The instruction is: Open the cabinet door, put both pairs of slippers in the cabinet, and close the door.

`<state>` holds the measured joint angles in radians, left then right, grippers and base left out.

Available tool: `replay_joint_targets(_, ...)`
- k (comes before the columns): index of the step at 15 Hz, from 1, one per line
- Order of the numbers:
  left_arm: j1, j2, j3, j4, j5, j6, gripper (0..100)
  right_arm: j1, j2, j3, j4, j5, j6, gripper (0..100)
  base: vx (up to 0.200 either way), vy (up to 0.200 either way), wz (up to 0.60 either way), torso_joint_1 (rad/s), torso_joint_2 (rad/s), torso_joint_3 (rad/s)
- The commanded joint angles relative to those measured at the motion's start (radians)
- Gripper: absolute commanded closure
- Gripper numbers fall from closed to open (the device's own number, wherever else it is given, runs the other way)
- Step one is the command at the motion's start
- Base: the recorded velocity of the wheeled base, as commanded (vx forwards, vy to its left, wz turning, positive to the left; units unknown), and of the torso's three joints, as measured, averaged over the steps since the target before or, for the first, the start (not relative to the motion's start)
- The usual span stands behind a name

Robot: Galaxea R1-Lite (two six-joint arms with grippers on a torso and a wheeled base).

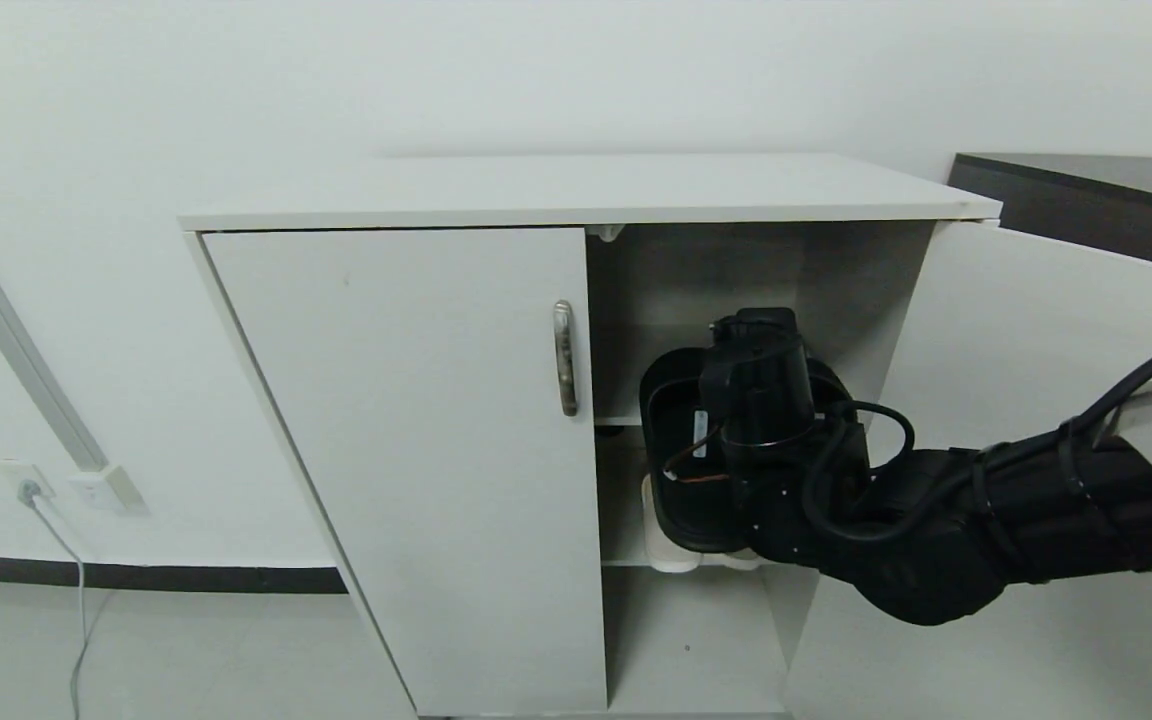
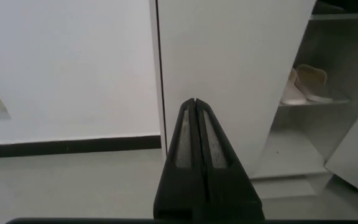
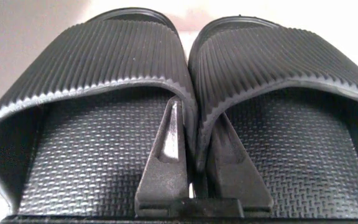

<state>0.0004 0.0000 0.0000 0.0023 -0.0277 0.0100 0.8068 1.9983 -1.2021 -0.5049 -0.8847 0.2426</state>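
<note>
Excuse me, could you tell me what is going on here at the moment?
The right tool, shut on the black slippers, holds them at the cabinet's open right half by the upper shelf, above the lower shelf where the light slippers already lie. The right door stands open. The left tool hangs shut and empty outside.

cabinet (image 1: 586, 190): white, two doors, shelves inside
left door (image 1: 406, 450): shut, metal handle at its inner edge
right door (image 1: 1036, 320): swung wide open
black slippers (image 1: 681, 480): pair side by side, ribbed straps, tilted up at the open right half, inner strap edges pinched in the right gripper (image 3: 197, 118)
white slippers (image 2: 306, 84): pair on the lower shelf, partly hidden behind the black pair
</note>
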Motion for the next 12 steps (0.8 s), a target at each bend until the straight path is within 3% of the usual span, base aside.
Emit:
replay_joint_targets(1, 0.001, 0.000, 0.000, 0.001, 0.000, 0.001, 100, 0.000, -0.010, -0.001, 0.000, 0.000, -0.002, 100, 0.200, 0.000, 0.00, 0.002, 0.00, 0.002)
replay_joint_targets(2, 0.001, 0.000, 0.000, 0.001, 0.000, 0.001, 100, 0.000, -0.012, -0.001, 0.002, 0.000, -0.002, 100, 0.200, 0.000, 0.00, 0.002, 0.00, 0.002)
replay_joint_targets(8, 0.001, 0.000, 0.000, 0.001, 0.000, -0.001, 100, 0.000, -0.001, -0.005, 0.006, 0.069, -0.003, 100, 0.000, 0.000, 0.00, 0.000, 0.00, 0.000)
replay_joint_targets(12, 0.001, 0.000, 0.000, 0.001, 0.000, -0.001, 100, -0.044, 0.054, -0.091, 0.022, 0.153, -0.032, 100, 0.000, 0.000, 0.00, 0.000, 0.00, 0.000)
